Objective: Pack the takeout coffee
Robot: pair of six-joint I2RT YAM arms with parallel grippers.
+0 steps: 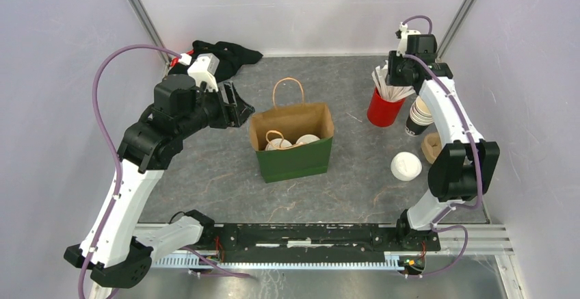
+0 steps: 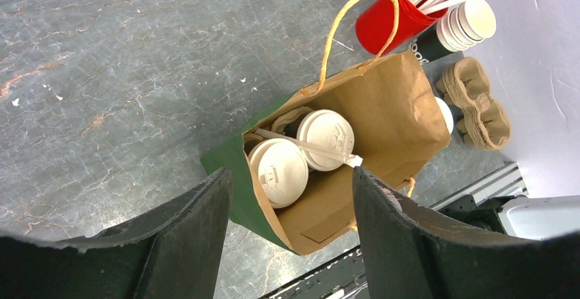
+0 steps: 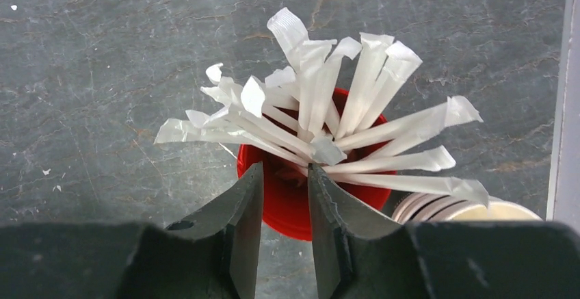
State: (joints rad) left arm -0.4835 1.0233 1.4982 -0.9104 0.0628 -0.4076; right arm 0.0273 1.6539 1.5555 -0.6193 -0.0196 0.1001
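Observation:
The two takeout coffees stand inside the paper bag (image 1: pixel 294 163), green outside and brown inside. Only their white lids show (image 1: pixel 279 143) (image 1: pixel 308 139). In the left wrist view the lids (image 2: pixel 280 172) (image 2: pixel 327 139) sit side by side in the bag (image 2: pixel 383 107), with a wrapped straw (image 2: pixel 308 147) lying across them. My left gripper (image 1: pixel 236 104) hovers left of the bag and above it, open and empty (image 2: pixel 291 176). My right gripper (image 1: pixel 397 73) is over the red cup (image 3: pixel 308 200) of wrapped straws (image 3: pixel 356 100). Its jaws (image 3: pixel 285 167) stand narrowly apart by the straws' upper ends, with nothing seen between them.
Beside the red cup (image 1: pixel 385 109) at the back right stand a stack of lidless cups (image 1: pixel 418 118), cardboard carriers (image 1: pixel 432 146) and a loose white lid (image 1: pixel 406 166). A black cloth (image 1: pixel 222 54) lies at the back left. The bag's handles (image 1: pixel 288 90) stick up.

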